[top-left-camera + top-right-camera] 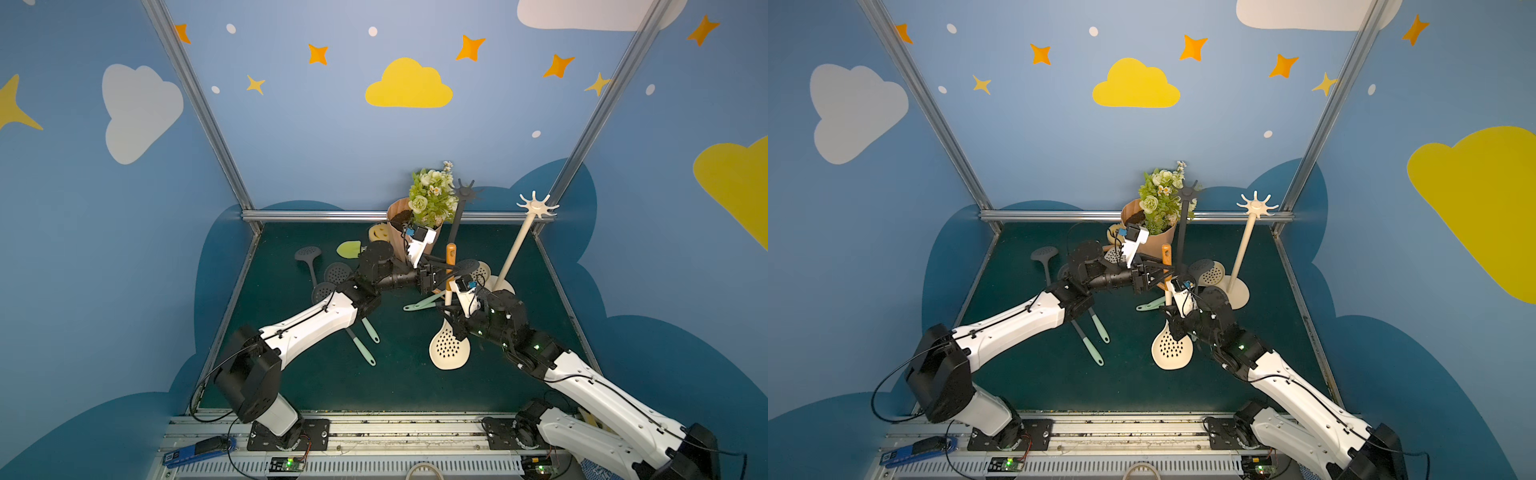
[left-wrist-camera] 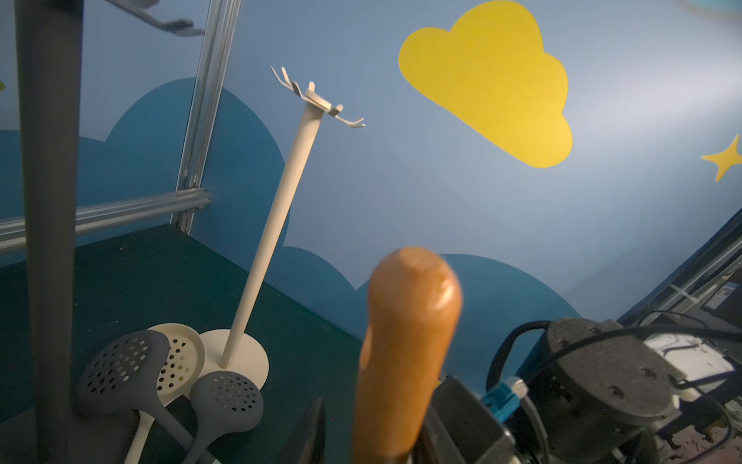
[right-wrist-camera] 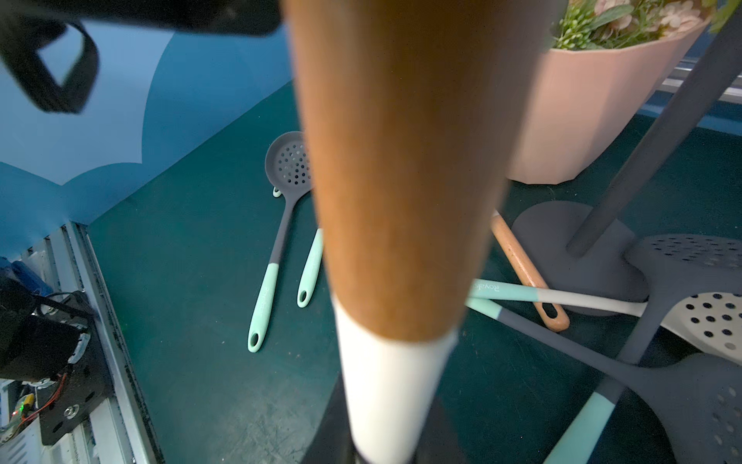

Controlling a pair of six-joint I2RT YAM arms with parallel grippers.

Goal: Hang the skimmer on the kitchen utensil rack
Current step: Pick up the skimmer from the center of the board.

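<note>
The skimmer (image 1: 449, 351) is off the bench (image 1: 332, 382), upright in mid-air between the two arms, its cream perforated head lowest and its wooden handle (image 2: 405, 341) pointing up. The right hand (image 1: 450, 316) is clamped on the white neck (image 3: 385, 393) just above the head. That low grip probably serves to leave the whole handle free. The left hand (image 1: 448, 270) reaches in across the handle higher up, its fingers narrowed to either side of the wood. The left wrist view shows a sliver of gap on the visible side, so whether it grips cannot be told. The pose reads as a handover or a steadying hold, since the hooks sit high and the handle end has to reach them. There are two racks. The dark grey rack (image 1: 456, 224) stands just behind the held handle and the cream rack (image 1: 514, 249) stands further towards the right wall, both with bare hooks. Seven skimmer heads can be counted in all: the held one, three dark ones lying on the left of the bench (image 1: 308, 252) (image 1: 337, 272) (image 1: 322, 291), and three crowded at the rack bases, two grey (image 2: 120, 367) (image 2: 231, 395) and one cream (image 2: 180, 357). A loose wooden handle (image 3: 526, 273) also lies there with its head hidden. Behind stand one flower pot (image 1: 397, 245) and one smiley sponge (image 1: 378, 232).
</note>
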